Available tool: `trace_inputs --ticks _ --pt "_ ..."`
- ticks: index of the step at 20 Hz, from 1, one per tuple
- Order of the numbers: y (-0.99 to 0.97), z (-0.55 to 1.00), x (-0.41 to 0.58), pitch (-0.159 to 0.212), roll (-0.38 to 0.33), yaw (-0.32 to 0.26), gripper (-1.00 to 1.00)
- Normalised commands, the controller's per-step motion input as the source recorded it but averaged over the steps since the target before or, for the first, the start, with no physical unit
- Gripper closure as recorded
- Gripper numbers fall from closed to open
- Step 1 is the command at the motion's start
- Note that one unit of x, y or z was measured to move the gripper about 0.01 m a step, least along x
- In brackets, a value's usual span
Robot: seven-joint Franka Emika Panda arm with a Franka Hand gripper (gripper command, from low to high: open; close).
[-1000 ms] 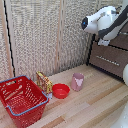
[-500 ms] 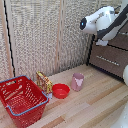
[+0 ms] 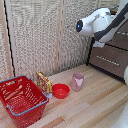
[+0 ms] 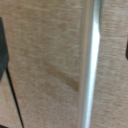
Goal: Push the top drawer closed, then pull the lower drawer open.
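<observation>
- Exterior view: white Panda arm (image 3: 100, 24) reaches in from the upper part of the exterior view's right, wrist end up against the dark brown drawer unit there.
- The gripper itself is hidden behind the arm body in this view; no fingertips visible.
- Top drawer (image 3: 121, 39): only a strip of its front shows past the arm, at the frame's right edge. Whether it is fully shut, cannot tell.
- Lower drawer (image 3: 109, 61): directly below it, front flush with the cabinet side, slim silver bar handle (image 3: 107, 60) running across it.
- Wrist view: brown wood-grain drawer front (image 4: 45, 65) fills the frame, very near and blurred. A silver bar handle (image 4: 90, 65) crosses it. Which of the two drawers this is, cannot tell.
- Dark finger edges at opposite margins of the wrist view (image 4: 3, 47), spread wide apart, handle between them, nothing clasped; gripper (image 4: 64, 50) stands agape.
- On the light wooden tabletop (image 3: 95, 107): red wire basket (image 3: 21, 99) at the exterior view's left, yellowish packet (image 3: 44, 82) just beside it, red bowl (image 3: 61, 91), then pink cup (image 3: 77, 81), upright, near the bowl.
- Backdrop: pale woven panels (image 3: 40, 35).
</observation>
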Motion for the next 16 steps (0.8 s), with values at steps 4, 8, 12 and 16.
trace_inputs --ticks 4,8,12,16 --pt "0.03 -0.51 -0.071 -0.016 0.000 0.000 -1.00" --pt "0.19 -0.39 -0.042 -0.025 -0.006 0.000 -1.00" --pt "0.36 -0.30 -0.041 -0.010 -0.073 0.000 -1.00" --pt "0.52 -0.18 -0.019 -0.017 -0.083 -0.002 -1.00"
